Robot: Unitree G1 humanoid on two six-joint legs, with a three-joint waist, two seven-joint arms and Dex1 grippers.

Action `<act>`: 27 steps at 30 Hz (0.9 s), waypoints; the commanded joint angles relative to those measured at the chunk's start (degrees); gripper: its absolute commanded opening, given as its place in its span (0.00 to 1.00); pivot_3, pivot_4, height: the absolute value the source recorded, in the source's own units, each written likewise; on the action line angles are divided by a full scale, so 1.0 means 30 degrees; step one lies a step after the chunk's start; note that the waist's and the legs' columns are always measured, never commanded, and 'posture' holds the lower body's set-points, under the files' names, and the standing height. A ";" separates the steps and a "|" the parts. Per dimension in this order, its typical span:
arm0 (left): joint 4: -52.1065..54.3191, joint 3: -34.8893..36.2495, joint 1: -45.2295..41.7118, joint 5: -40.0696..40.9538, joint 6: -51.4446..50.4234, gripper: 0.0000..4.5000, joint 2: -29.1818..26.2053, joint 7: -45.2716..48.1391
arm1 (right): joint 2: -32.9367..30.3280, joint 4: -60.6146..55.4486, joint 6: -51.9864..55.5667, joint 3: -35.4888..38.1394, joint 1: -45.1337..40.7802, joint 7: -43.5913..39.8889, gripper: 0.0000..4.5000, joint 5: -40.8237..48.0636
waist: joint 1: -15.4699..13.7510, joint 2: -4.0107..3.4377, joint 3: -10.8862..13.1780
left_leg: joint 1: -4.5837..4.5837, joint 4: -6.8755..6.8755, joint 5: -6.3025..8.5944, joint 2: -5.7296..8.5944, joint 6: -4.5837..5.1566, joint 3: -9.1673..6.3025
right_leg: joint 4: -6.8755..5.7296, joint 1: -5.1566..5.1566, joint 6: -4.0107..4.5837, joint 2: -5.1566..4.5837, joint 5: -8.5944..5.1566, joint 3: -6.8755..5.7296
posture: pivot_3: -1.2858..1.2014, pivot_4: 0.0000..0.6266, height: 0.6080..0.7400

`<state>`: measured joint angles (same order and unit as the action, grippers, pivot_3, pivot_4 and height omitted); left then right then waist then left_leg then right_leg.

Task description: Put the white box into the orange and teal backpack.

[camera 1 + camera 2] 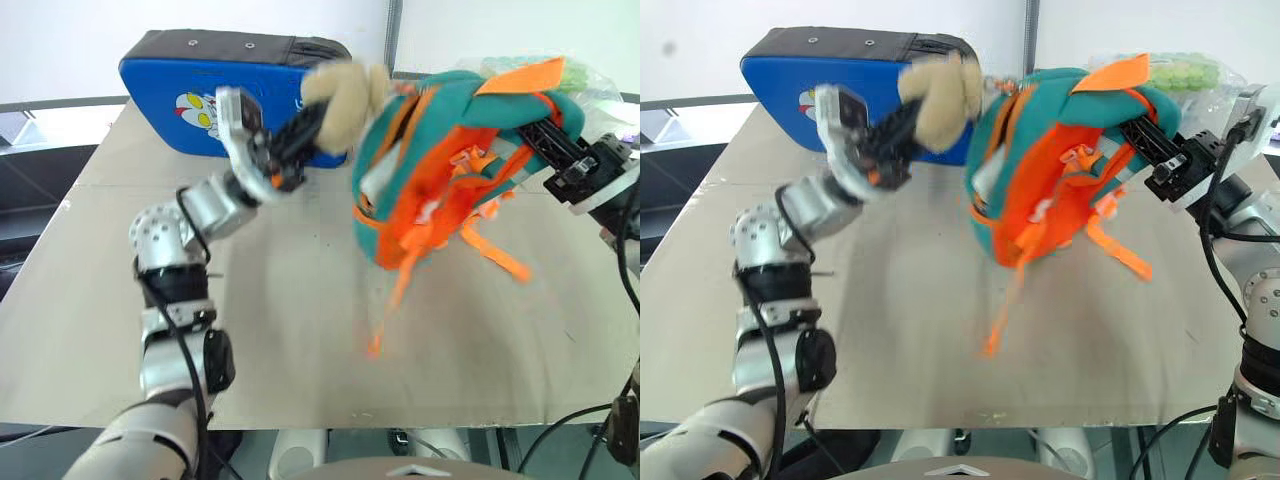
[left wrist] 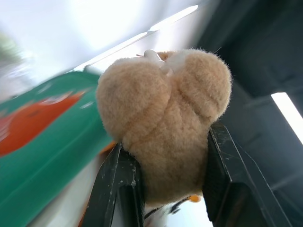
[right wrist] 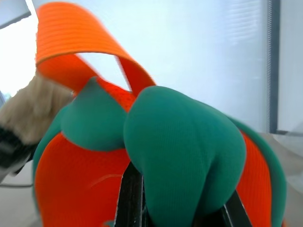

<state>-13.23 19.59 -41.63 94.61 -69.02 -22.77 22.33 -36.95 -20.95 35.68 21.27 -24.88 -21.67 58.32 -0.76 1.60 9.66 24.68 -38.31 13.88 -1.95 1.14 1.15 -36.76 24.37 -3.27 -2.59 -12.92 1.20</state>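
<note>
Orange and teal backpack [image 1: 455, 165] hangs above the tan table [image 1: 300, 330], blue padded case [image 1: 190, 100] at 11 o'clock against a white wall. Left gripper [image 1: 300, 130] is clamped on the plush toy [image 2: 163, 127]; right gripper [image 1: 545, 130] pinches teal fabric.

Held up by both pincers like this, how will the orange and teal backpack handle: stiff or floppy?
Probably floppy: the orange and teal backpack bunches where the right pincer pinches it, and its straps dangle. The plush toy, squeezed in the left pincer, looks soft, so that hold may slip or stretch.
</note>
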 commanded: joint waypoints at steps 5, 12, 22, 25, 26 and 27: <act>0.2900 0.0400 0.5075 -0.0949 0.0005 0.20 -0.1131 -0.0826 | 0.0149 0.1104 -0.0958 0.0997 -0.0464 0.0946 0.00 -0.2046 | -0.0005 -0.0002 -0.0002 | -0.0100 -0.0009 0.0046 0.0083 0.0089 0.0010 | -0.0027 -0.0097 0.0010 -0.0011 -0.0001 -0.0053 | 0.52 0.24 1.00; 0.2798 -0.0337 0.9115 -0.4226 0.1038 0.20 -0.0904 -0.0928 | 0.0771 0.2281 -0.1452 0.1409 -0.1034 0.2026 0.00 -0.3521 | 0.0005 -0.0007 -0.0009 | -0.0310 -0.0010 0.0048 0.0090 0.0098 0.0036 | -0.0043 -0.0284 0.0103 -0.0009 -0.0042 -0.0017 | 0.52 0.24 1.00; 0.2874 -0.1421 0.9311 -0.9548 0.6726 0.20 0.0399 0.0951 | 0.0017 0.1314 -0.1541 0.0675 -0.0456 0.1053 0.00 -0.5068 | -0.0012 -0.0053 -0.0077 | -0.0311 -0.0010 0.0048 0.0107 0.0099 0.0044 | -0.0044 -0.0289 0.0102 -0.0016 -0.0040 -0.0006 | 0.52 0.24 1.00; 0.3872 -0.2223 0.8866 -1.1697 0.9257 0.20 0.0529 0.2721 | -0.0131 0.0249 -0.1420 -0.0397 -0.0020 0.0206 0.00 -0.5574 | 0.0016 -0.0055 -0.0078 | -0.0314 -0.0005 0.0048 0.0106 0.0099 0.0040 | -0.0044 -0.0288 0.0106 -0.0015 -0.0041 -0.0008 | 0.52 0.24 1.00; 0.4150 -0.2481 0.8619 -1.2477 0.9980 0.20 0.0574 0.2969 | -0.0123 -0.0157 -0.1282 -0.0986 0.0279 -0.0155 0.00 -0.5765 | 0.0016 -0.0055 -0.0078 | -0.0315 -0.0003 0.0048 0.0105 0.0099 0.0036 | -0.0045 -0.0287 0.0106 -0.0013 -0.0042 -0.0013 | 0.52 0.24 1.00; 0.4353 -0.2674 0.8394 -1.3083 1.0558 0.20 0.0623 0.3193 | -0.0145 -0.0470 -0.1234 -0.1567 0.0583 -0.0750 0.00 -0.5868 | 0.0020 -0.0056 -0.0078 | -0.0313 -0.0001 0.0048 0.0103 0.0099 0.0034 | -0.0044 -0.0287 0.0106 -0.0011 -0.0042 -0.0014 | 0.52 0.24 1.00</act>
<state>-1.34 11.03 -15.95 59.14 -41.06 -20.34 31.31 -36.47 -19.49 33.53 16.54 -23.35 -22.33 41.44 -0.70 1.43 9.43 23.74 -38.30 14.03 -1.64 1.43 1.26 -36.88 23.51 -2.96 -2.63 -13.05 1.17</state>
